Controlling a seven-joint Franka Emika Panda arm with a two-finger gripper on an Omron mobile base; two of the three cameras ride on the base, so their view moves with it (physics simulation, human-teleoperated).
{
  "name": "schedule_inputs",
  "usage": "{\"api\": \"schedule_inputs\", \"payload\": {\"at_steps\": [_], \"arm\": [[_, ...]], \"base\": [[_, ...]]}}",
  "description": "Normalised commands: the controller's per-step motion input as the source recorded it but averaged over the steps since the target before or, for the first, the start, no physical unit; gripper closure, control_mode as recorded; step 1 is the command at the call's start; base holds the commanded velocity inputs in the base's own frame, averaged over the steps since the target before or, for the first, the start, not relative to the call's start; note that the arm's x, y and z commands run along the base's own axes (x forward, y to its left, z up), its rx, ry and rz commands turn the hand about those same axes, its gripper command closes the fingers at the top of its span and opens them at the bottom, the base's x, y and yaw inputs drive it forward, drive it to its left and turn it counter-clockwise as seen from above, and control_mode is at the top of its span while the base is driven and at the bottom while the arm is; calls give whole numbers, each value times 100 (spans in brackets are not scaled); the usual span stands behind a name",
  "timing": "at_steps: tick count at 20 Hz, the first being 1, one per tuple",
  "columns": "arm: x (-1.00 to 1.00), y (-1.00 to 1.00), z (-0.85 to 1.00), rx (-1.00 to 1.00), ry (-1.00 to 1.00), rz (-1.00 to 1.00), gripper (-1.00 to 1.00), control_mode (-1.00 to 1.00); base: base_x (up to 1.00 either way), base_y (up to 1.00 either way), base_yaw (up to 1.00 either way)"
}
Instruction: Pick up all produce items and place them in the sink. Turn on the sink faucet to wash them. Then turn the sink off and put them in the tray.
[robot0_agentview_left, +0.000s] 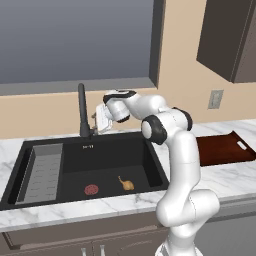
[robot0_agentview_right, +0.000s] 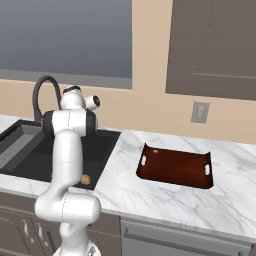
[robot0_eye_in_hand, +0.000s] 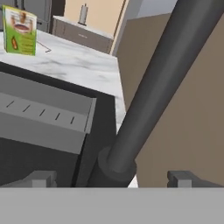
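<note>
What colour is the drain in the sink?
Red: the round drain on the black sink floor, clearest in the left base view.

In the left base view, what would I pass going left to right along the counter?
Grey ribbed insert → red drain → onion-like bulb → reddish-brown tray.

beige wall (robot0_agentview_left: 180, 60), grey window (robot0_agentview_left: 75, 40), dark cabinet (robot0_agentview_right: 215, 47), marble counter (robot0_agentview_right: 235, 200)

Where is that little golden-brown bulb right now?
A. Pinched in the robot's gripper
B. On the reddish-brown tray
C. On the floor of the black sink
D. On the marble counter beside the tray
C: the bulb lies on the sink floor, right of the red drain, while the open gripper is up by the faucet.
</note>
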Motion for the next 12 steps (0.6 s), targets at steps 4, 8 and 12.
{"api": "schedule_inputs", "payload": {"at_steps": [4,8,12], "arm": [[1,7,-15,-3,4,0,100,-100],[3,0,-6,0,0,0,100,-100],[0,0,0,1,0,-7,100,-100]], "base": [[0,0,0],[0,0,0],[0,0,0]]}}
